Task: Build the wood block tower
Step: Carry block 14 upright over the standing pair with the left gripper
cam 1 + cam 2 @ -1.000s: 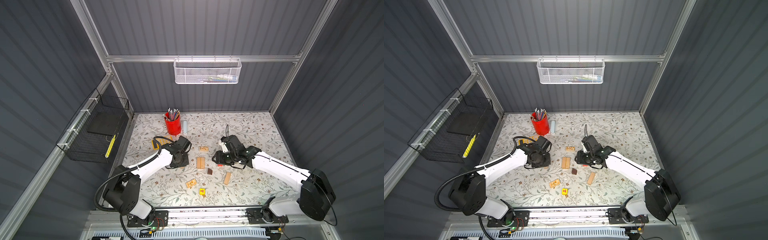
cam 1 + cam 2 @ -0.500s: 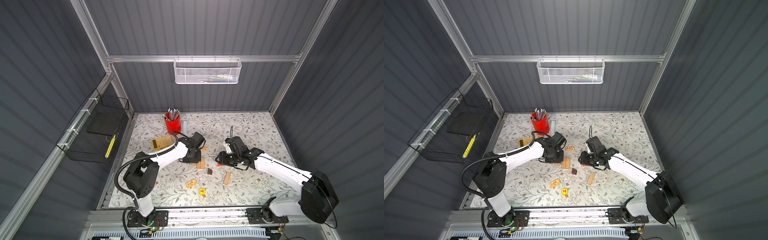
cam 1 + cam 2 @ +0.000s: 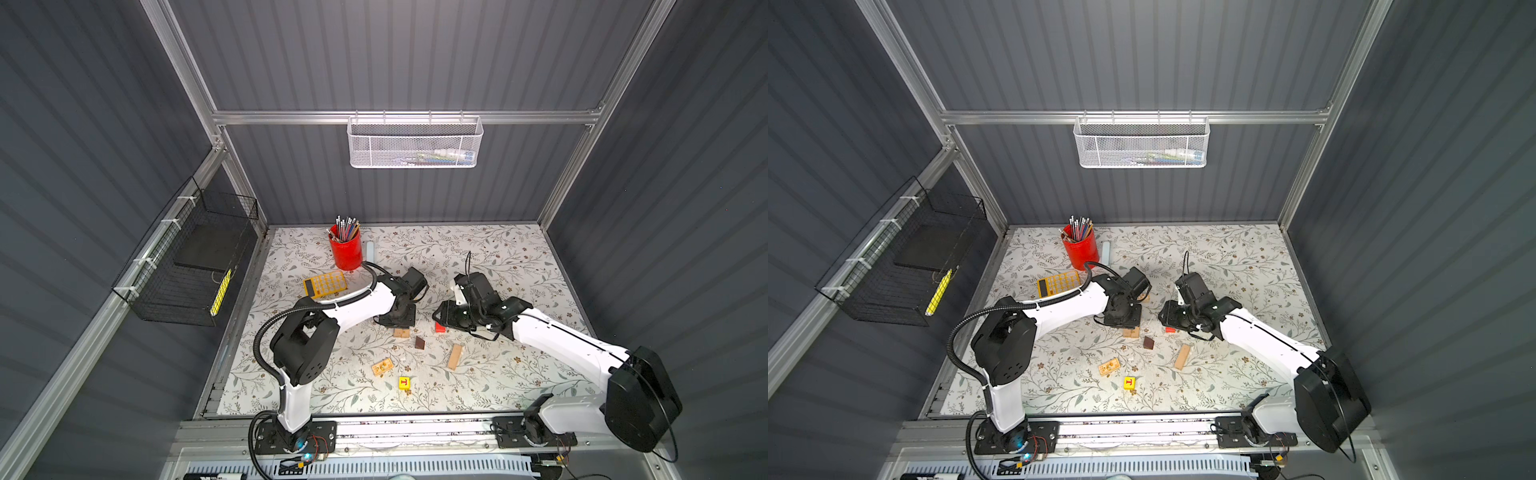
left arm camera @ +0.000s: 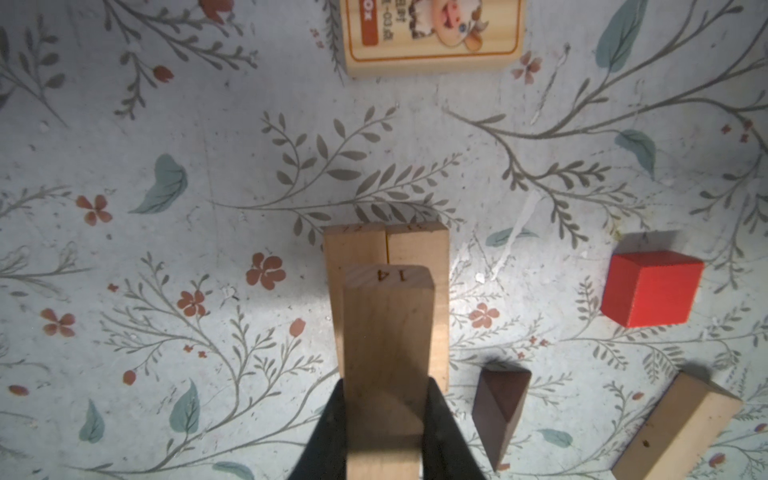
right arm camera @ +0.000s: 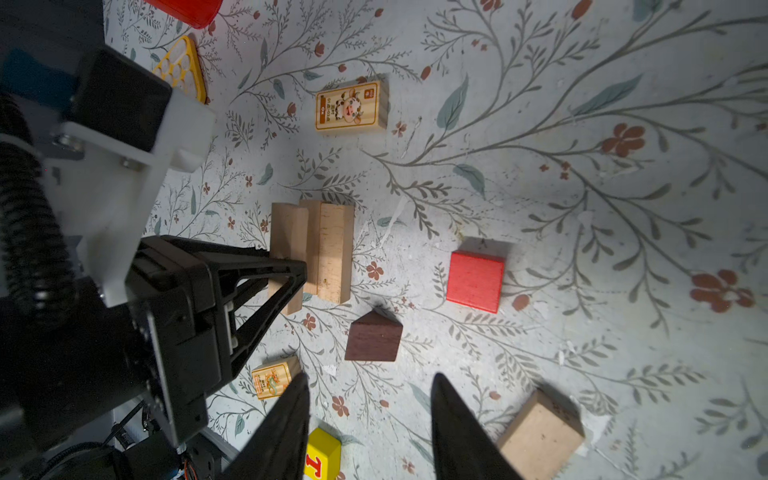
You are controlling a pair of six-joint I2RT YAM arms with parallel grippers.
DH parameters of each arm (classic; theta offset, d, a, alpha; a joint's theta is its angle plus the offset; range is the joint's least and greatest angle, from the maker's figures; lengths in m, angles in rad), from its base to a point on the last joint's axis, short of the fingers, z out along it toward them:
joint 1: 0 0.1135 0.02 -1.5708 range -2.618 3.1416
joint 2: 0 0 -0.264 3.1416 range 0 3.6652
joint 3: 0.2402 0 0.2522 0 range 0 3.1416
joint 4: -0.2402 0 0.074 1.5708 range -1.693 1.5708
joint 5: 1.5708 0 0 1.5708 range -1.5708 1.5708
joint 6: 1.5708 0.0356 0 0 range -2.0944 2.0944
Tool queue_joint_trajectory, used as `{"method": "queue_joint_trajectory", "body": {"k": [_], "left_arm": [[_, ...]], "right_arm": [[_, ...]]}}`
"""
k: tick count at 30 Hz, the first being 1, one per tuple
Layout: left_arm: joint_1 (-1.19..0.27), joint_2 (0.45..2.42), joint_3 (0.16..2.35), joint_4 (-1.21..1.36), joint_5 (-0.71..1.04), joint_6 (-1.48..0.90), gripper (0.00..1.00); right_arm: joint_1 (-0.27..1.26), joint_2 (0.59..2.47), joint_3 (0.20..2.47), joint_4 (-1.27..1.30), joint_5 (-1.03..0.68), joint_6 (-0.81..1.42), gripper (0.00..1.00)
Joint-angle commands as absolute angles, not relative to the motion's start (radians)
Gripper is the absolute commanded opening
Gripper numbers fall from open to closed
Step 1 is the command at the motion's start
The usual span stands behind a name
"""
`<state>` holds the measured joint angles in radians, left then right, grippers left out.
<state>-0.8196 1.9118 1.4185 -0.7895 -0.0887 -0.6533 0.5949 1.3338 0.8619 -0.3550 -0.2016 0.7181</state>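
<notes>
I had the left jaws clenched on a plank (image 4: pixel 386 324), poised over the paired planks (image 4: pixel 419 245) mid-worktop (image 3: pixel 498 257), to seat the tower's second layer; the right jaws stood released, empty.

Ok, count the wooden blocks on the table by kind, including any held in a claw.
Plain tan planks: 4, one held in the left claw
Printed blocks: 2
Red cube: 1
Yellow cube: 1
Dark brown wedge: 1
Total: 9
</notes>
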Motion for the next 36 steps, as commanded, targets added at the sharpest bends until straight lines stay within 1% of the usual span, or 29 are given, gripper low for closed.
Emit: {"method": "queue_joint_trajectory", "body": {"k": [1, 8, 36], "left_arm": [[-0.824, 1.927, 1.439, -0.83, -0.109, -0.68, 0.07], [-0.825, 1.937, 1.438, -0.836, -0.132, -0.684, 0.07], [-0.825, 1.965, 1.422, -0.768, -0.117, -0.693, 0.11]], "right_arm": [[0.589, 1.32, 0.848, -0.348, -0.192, 0.726, 0.48], [0.589, 1.319, 0.847, -0.347, -0.195, 0.727, 0.49], [0.587, 1.32, 0.844, -0.341, -0.195, 0.729, 0.49]]}}
